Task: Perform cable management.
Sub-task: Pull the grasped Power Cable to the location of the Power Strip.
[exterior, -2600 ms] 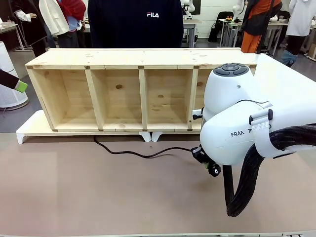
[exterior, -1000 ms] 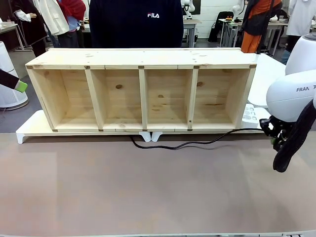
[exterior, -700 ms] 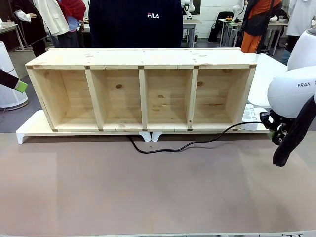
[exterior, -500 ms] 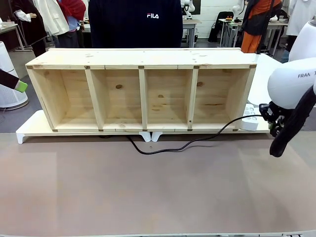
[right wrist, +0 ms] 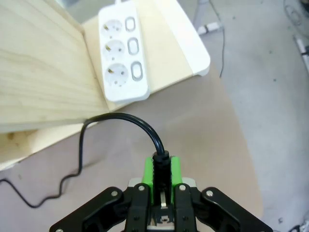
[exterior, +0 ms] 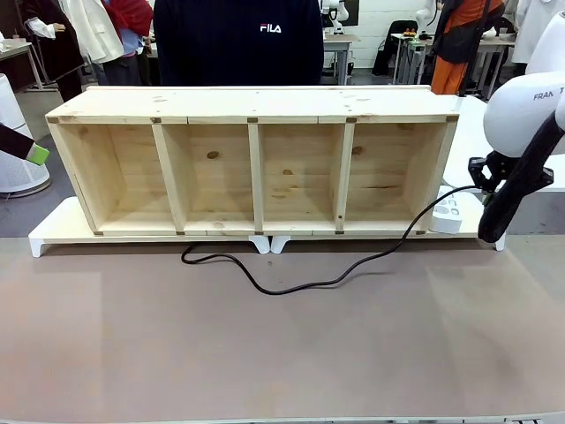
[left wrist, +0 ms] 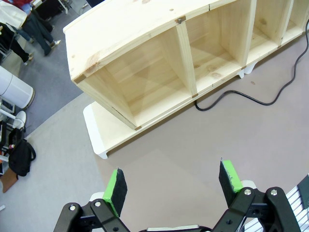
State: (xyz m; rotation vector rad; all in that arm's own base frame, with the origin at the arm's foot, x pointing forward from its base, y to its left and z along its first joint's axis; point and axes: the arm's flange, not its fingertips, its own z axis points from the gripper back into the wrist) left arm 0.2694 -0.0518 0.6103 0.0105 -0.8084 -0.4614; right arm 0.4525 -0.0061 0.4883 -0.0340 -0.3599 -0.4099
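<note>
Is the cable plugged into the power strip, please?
Unplugged: the right gripper holds the cable's plug apart from the power strip, visible sockets empty.

Our right arm [exterior: 523, 113] wears a smooth, rounded white shell stamped with dark "FRAN" lettering, and a thick black braided hose [exterior: 516, 185] runs beside it. Our right claw [right wrist: 162, 171] is matte black, its linkage bars pinned with silver screws [right wrist: 140, 186] and its fingers faced in bright green pads [right wrist: 148, 170]. Our left claw [left wrist: 174, 181] matches it, with black links, silver pivots and two green pads [left wrist: 116, 186] on black backing.
</note>
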